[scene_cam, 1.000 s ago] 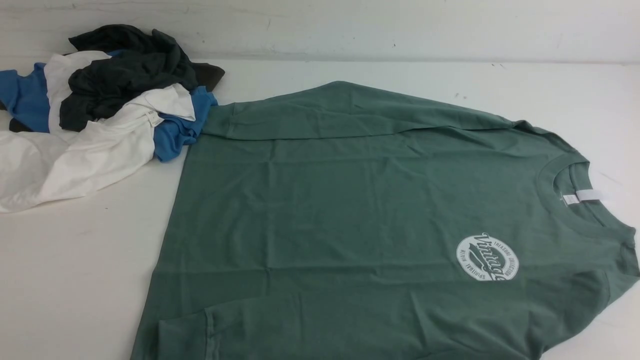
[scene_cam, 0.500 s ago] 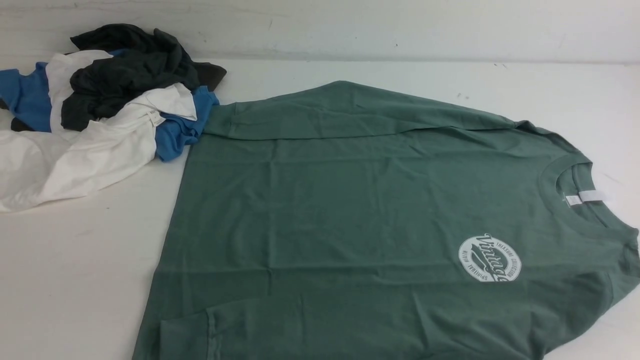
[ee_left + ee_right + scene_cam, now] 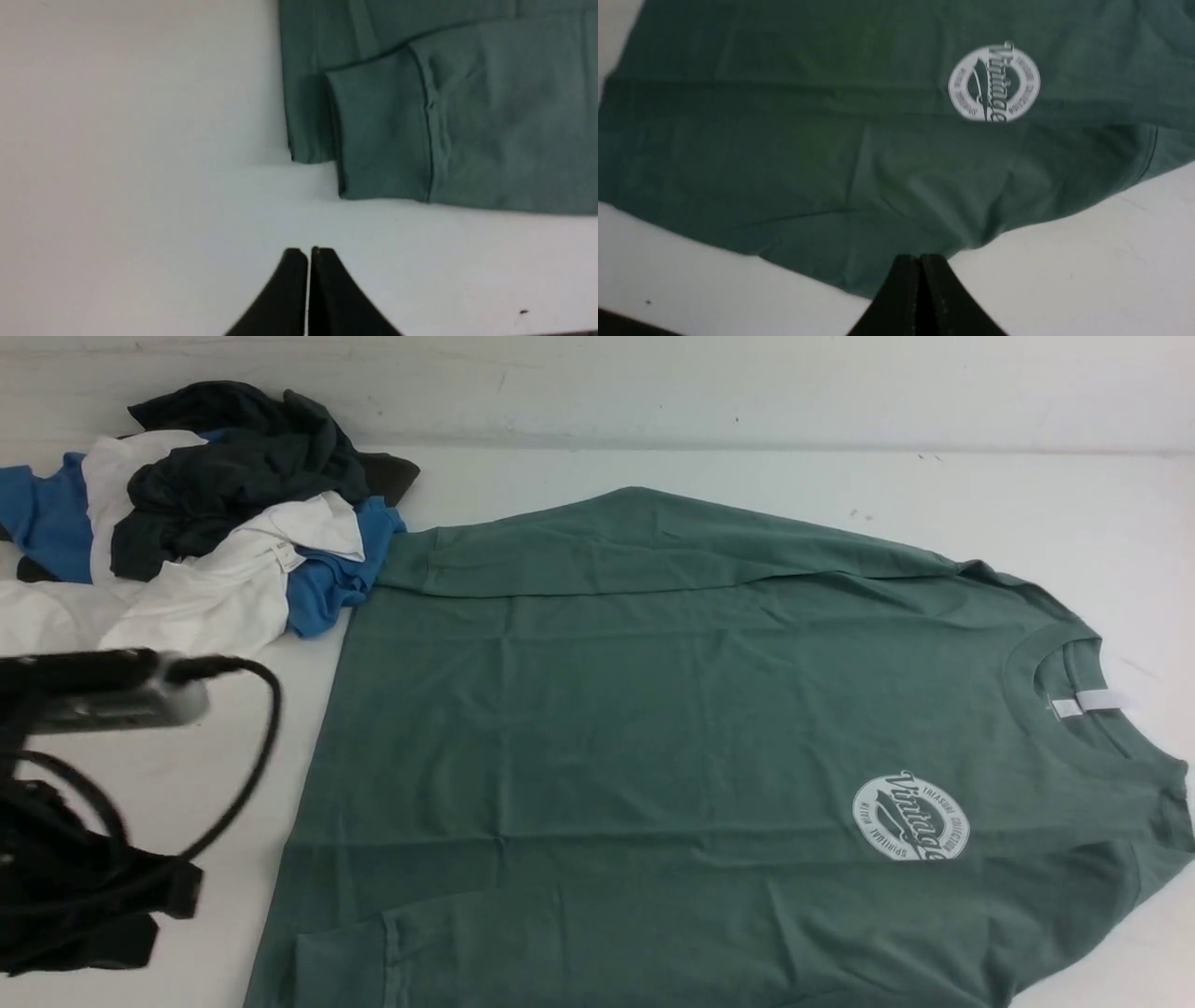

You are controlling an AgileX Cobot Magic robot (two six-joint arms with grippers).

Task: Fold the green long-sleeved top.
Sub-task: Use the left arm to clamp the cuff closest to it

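Lying hem-left, collar-right: green long-sleeved top (image 3: 653,728); left gripper (image 3: 308,253) clenched empty, cuff (image 3: 380,135) just ahead of it; right gripper (image 3: 920,260) clenched too, probably over the near edge.

Bright, even light, faint shadows; the left arm (image 3: 65,896) is motion-blurred, both wrist views slightly soft.

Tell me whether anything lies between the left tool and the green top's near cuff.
Nothing visible does: only bare white table separates the shut left tool from the cuff of the green top.
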